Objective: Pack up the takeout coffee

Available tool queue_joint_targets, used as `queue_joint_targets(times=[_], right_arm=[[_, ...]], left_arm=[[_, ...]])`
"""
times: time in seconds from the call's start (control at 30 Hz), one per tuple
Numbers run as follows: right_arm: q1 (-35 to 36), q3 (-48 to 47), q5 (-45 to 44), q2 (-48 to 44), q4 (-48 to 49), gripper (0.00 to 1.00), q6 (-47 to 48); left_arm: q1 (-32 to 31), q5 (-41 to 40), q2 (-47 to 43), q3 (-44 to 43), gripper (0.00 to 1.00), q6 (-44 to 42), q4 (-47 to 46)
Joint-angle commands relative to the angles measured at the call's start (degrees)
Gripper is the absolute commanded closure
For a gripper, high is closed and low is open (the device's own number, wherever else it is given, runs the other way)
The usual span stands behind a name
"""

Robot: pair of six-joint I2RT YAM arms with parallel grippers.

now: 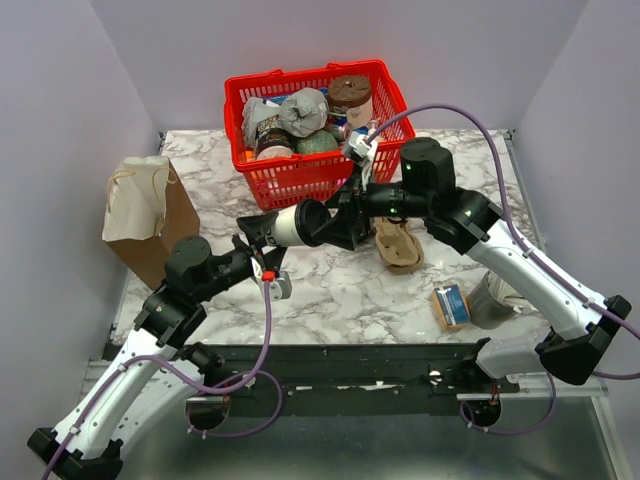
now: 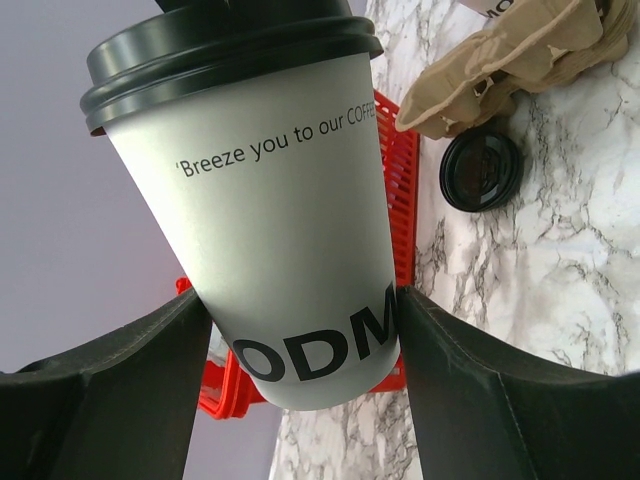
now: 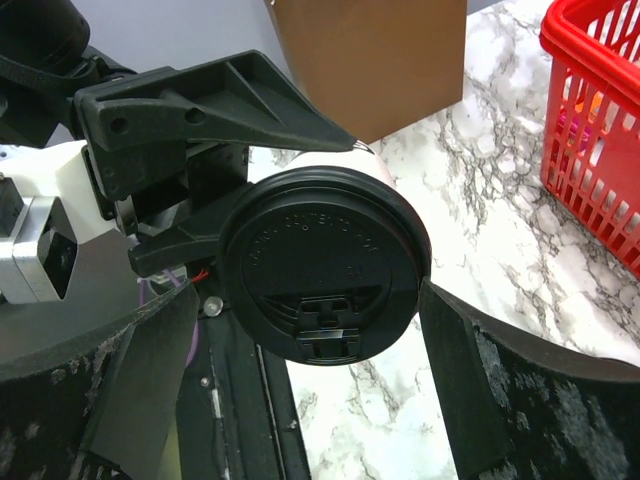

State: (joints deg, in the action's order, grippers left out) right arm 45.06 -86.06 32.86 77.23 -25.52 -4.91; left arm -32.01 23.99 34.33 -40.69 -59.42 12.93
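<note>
The takeout coffee (image 1: 292, 226) is a white paper cup with a black dome lid and dark print. It is held on its side above the table's middle, lid toward the right. My left gripper (image 1: 265, 232) is shut on its lower body. In the left wrist view both fingers press the cup (image 2: 280, 230) near its base, at my left gripper (image 2: 300, 330). My right gripper (image 1: 335, 225) is open at the lid end. In the right wrist view its fingers flank the black lid (image 3: 320, 265), with a gap on the left side of my right gripper (image 3: 308, 292).
A red basket (image 1: 300, 168) full of groceries stands at the back. A brown paper bag (image 1: 150, 215) stands at the left edge. A cardboard cup carrier (image 1: 398, 243) and a loose black lid (image 2: 482, 170) lie right of centre. A small box (image 1: 452, 305) lies near my right arm.
</note>
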Motion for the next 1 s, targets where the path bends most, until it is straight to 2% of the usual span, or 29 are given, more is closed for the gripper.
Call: queue_joint_targets(times=[0.0, 0.3, 0.97], right_arm=[[0.1, 0.9, 1.7, 0.3, 2.1, 0.00, -0.5], [0.1, 0.4, 3.5, 1.4, 2.6, 0.00, -0.7], [0.2, -0.5, -0.7, 3.4, 1.8, 0.00, -1.2]], left_arm=[[-0.5, -0.7, 0.0, -0.7, 0.38, 0.8, -2.1], [-0.8, -1.5, 0.1, -0.7, 0.38, 1.9, -2.1], [-1.0, -2.0, 0.7, -1.2, 0.39, 3.7, -2.4]])
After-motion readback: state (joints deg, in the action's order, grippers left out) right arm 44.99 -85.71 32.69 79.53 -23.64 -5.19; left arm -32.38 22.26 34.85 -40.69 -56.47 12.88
